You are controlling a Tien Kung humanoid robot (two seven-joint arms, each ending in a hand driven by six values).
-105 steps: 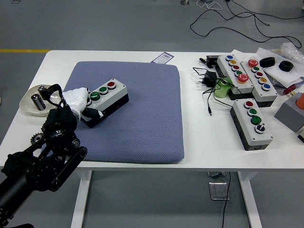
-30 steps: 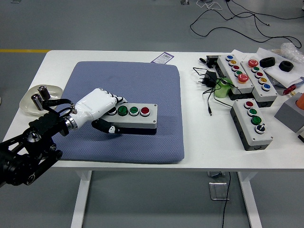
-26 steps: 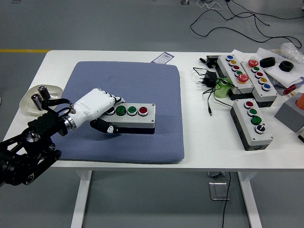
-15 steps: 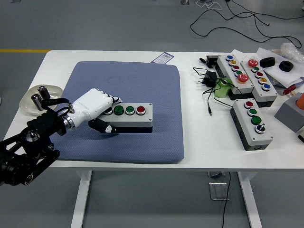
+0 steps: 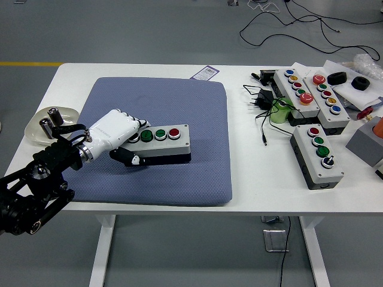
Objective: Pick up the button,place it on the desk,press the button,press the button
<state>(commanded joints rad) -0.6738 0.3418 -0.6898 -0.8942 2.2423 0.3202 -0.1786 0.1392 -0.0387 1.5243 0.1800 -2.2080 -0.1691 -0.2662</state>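
Your left hand (image 5: 114, 133) is wrapped around the left end of the button box (image 5: 158, 144): white fingers (image 5: 133, 124) curled over its top edge near the first button, thumb (image 5: 128, 158) tucked against the near side face. The box sits on the blue pad (image 5: 179, 107), roughly centre-left, long axis running left to right, with two green caps and one red cap facing up. Whether its underside rests fully on the pad or is held just clear cannot be read from this view. The step in hand looks like the set-down. To do it well, bring the box flat, not tilted toward the thumb side, and let the whole base settle before you loosen anything. Release by lifting the fingers up and back to the left, so they do not drag across the buttons or nudge the box. The pad is soft, so expect some give; press later from straight above, or the box may rock. Keep clear of the dish (image 5: 37, 134) with batteries just beside your forearm. The right hand is out of view.
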